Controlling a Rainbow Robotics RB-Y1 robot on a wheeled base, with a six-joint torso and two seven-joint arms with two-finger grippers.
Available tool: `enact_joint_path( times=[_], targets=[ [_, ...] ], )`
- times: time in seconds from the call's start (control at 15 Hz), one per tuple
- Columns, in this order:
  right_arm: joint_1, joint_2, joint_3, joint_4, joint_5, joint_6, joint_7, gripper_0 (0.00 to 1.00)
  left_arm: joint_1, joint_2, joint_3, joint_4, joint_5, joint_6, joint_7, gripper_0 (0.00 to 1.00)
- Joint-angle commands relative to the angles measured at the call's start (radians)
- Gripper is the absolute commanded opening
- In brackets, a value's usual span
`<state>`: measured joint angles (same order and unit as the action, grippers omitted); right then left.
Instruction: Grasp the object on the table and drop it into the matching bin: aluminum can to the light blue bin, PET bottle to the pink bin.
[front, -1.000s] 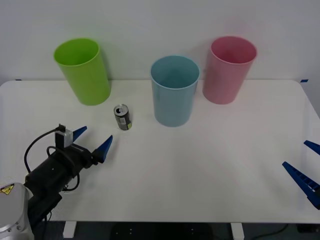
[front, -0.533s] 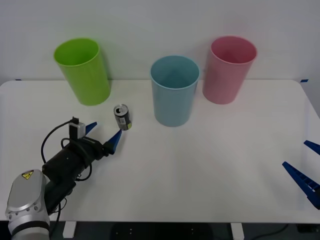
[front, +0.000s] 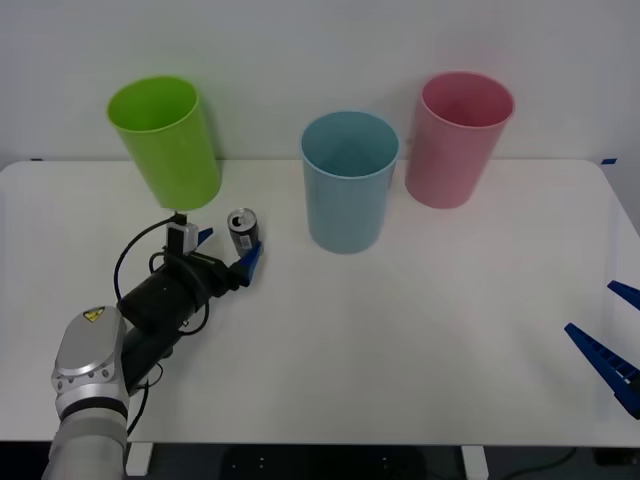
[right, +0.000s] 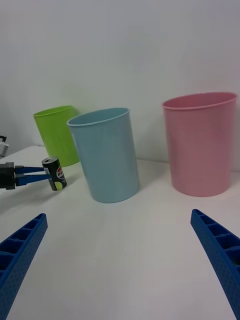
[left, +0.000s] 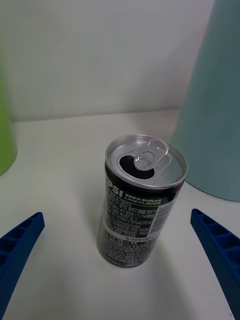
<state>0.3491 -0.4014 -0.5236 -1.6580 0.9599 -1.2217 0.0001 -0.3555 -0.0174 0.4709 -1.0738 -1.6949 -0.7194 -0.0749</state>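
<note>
The can (front: 244, 233) stands upright on the white worktop (front: 420, 330), between the green bin (front: 168, 140) and the blue bin (front: 349, 180), nearer the green one. The left gripper (front: 226, 252) sits low at the can's 7 o'clock with its fingers spread wide, one at each side of the can but neither touching. In the left wrist view the can (left: 142, 200) sits centred in the gap, its opened top tipped toward the camera.

To do this well, I would push a little further toward 1 o'clock until the fingers flank the can's mid-body, then close evenly; a lopsided close could tip such a small can. Then lift above the blue bin's rim before swinging toward 3 o'clock.

The right gripper (front: 610, 335) waits, fingers apart, at the worktop's 4 o'clock edge. The pink bin (front: 458, 140) is not wanted here.
</note>
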Motion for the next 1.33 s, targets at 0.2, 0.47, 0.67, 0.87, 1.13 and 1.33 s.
enact_joint_path(
  times=[0.2,0.47,0.67,0.87,1.13,1.33],
  targets=[
    [0.000,0.000,0.000,0.000,0.000,0.000,0.000,1.00,-0.080,0.000,-0.003,0.095,-0.015,0.075,-0.013,1.00],
    [0.000,0.000,0.000,0.000,0.000,0.000,0.000,1.00,-0.108,0.000,-0.048,0.123,-0.025,0.150,-0.006,1.00],
    [0.000,0.000,0.000,0.000,0.000,0.000,0.000,1.00,-0.109,0.000,-0.069,0.124,-0.025,0.166,-0.006,1.00],
    [0.000,0.000,0.000,0.000,0.000,0.000,0.000,1.00,-0.109,0.000,-0.077,0.124,-0.026,0.176,-0.008,1.00],
    [0.000,0.000,0.000,0.000,0.000,0.000,0.000,1.00,-0.111,0.000,-0.087,0.123,-0.025,0.186,-0.014,0.25],
    [0.000,0.000,0.000,0.000,0.000,0.000,0.000,1.00,-0.111,0.000,-0.090,0.123,-0.026,0.187,-0.019,0.00]
  ],
)
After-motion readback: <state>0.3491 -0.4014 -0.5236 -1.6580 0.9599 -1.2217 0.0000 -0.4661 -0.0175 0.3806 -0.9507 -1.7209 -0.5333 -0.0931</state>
